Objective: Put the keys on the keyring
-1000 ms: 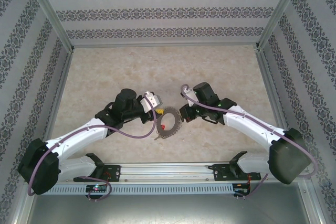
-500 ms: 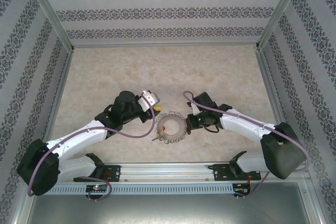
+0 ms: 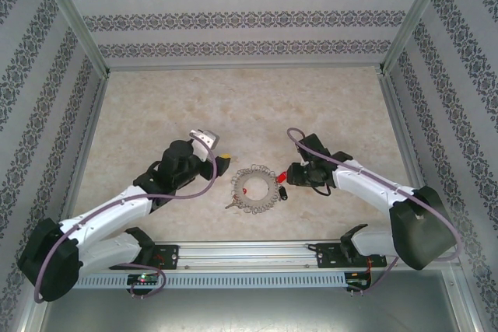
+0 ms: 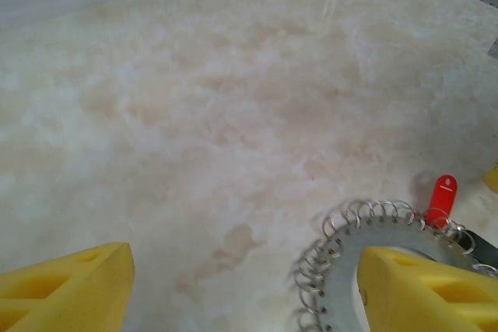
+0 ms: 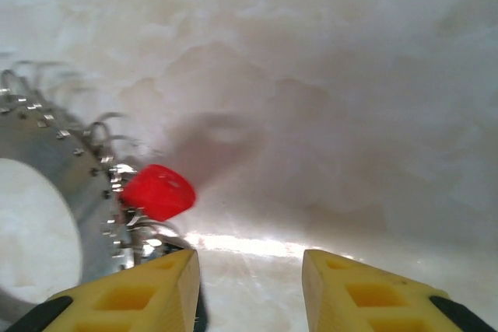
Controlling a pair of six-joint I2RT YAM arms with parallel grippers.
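I see right gripper (image 5: pixel 249 268) unclenched at frame bottom, red key (image 5: pixel 158 192) just upper left of its tips, touching keyring (image 5: pixel 54 138) loops, left gripper (image 4: pixel 241 260) spread wide

Table (image 3: pixel 156 99): we see a beige marbled top.
Walls (image 3: pixel 233 17): we see floral-patterned stripes.
Rail (image 3: pixel 249 253): silvery, along the near edge.

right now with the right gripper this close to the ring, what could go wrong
1. The red key sits among the wire loops at the rim of the keyring, off to one side of the open right gripper. Closing here could pinch loops instead of the key.
2. The keyring lies loose on the table, and the left gripper is open, not holding it, so a push may slide the ring.
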